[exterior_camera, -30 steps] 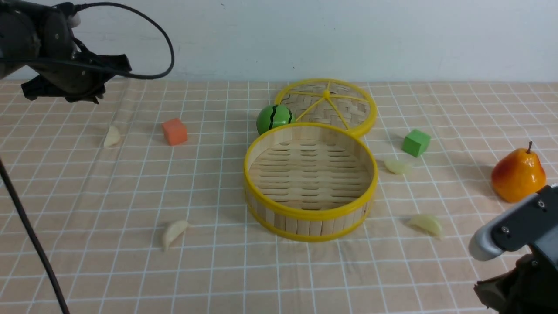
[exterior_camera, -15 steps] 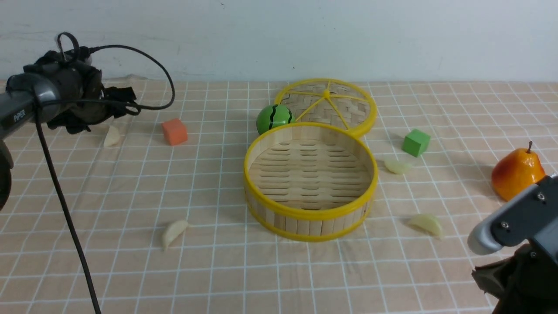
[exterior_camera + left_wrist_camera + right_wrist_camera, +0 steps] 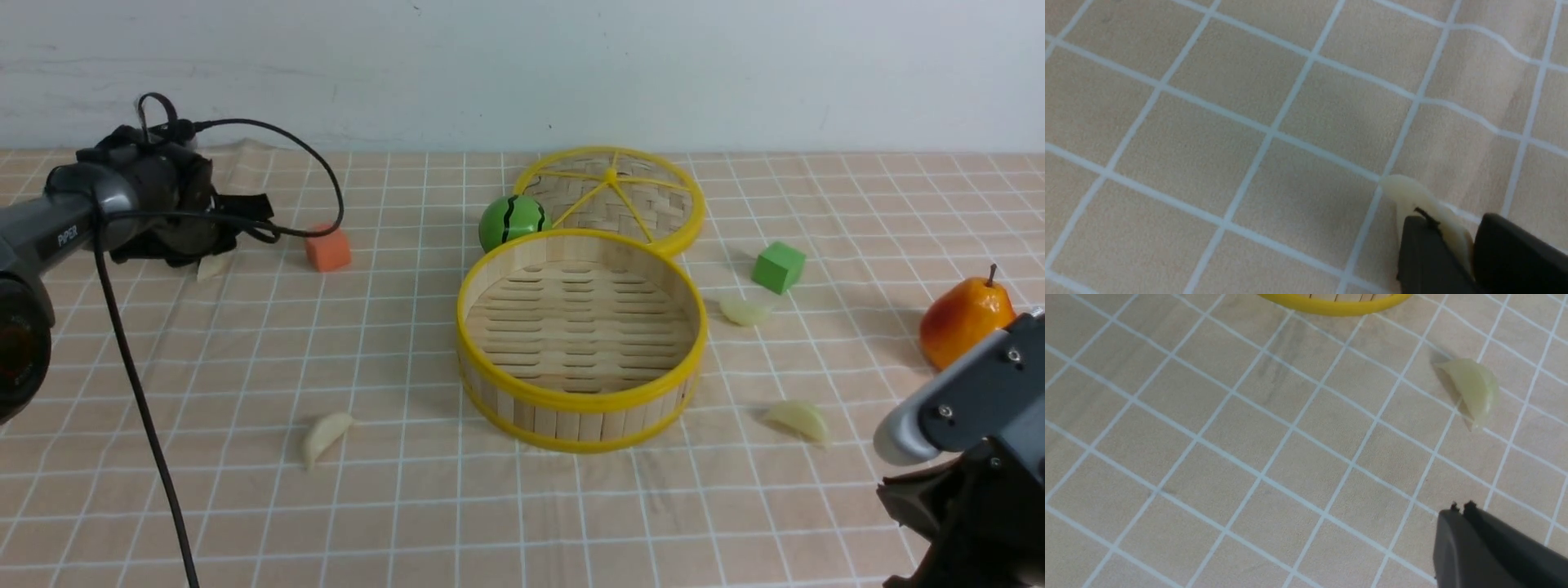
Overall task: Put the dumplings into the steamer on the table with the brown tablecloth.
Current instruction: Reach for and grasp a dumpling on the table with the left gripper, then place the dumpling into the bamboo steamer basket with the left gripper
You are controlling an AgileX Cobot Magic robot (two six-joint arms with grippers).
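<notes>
Pinch grip, my left claw (image 3: 1453,241) clamps far-left dumpling (image 3: 1410,194) on the brown tablecloth (image 3: 1208,122), well apart from steamer (image 3: 571,412), my right claw (image 3: 1461,512) fingers pressed together, near front-right dumpling (image 3: 1472,386) beside steamer.

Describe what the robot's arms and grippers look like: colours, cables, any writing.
The left arm is a grey tube with white PiPER lettering and a dark wrist block; a black cable loops over it and hangs down. The right arm has a rounded light-grey link with a dark plate and two screws. The left gripper and right gripper have matte black, blocky fingers.
</notes>
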